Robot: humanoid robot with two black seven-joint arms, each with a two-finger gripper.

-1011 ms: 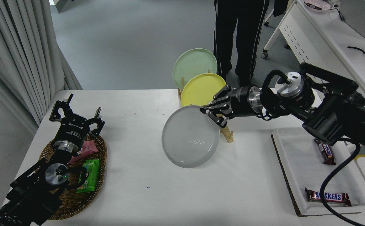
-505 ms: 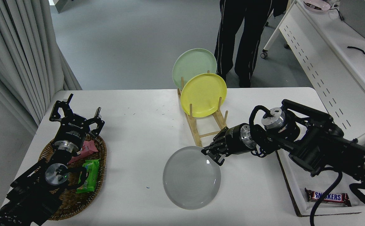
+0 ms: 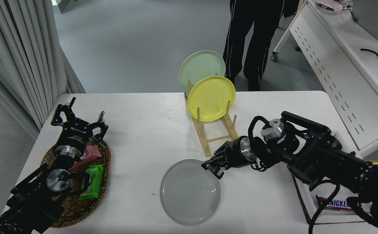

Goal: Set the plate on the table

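Surface: white table (image 3: 143, 130) with rounded corners, grey floor beyond it, pale curtain at the left, a person's dark trouser legs at the far side.
Plate: the light-grey plate (image 3: 190, 192) sits low over the near middle of the table, face up and close to level; whether its underside already touches the tabletop cannot be told from this view.
Right gripper: the right gripper (image 3: 212, 166) reaches in from the right and its fingers are clamped on the plate's far right rim.
Left gripper: the left gripper (image 3: 80, 125) is parked at the lower left with its fingers spread, above a wicker basket (image 3: 101, 182) of snack packets.
Rack: a wooden rack (image 3: 216, 133) stands just behind the plate, holding a yellow plate (image 3: 211, 97) and a pale green plate (image 3: 200, 66) upright.
Tray: a white tray (image 3: 306, 208) with a chocolate bar (image 3: 335, 204) lies at the right, mostly under the right arm.
Step in hand: judged as the final lowering and release.
How to do it well: bring the held edge down until the whole base lies flat, so the plate does not drop or rock when freed; only then part the fingers, and wide enough to clear the raised rim.
Withdrawal: pull back towards the right and slightly up, so that a finger does not drag the rim or flip the plate.
Clearance: the spot is well apart from basket and tray; the rack's near foot is the closest obstacle.
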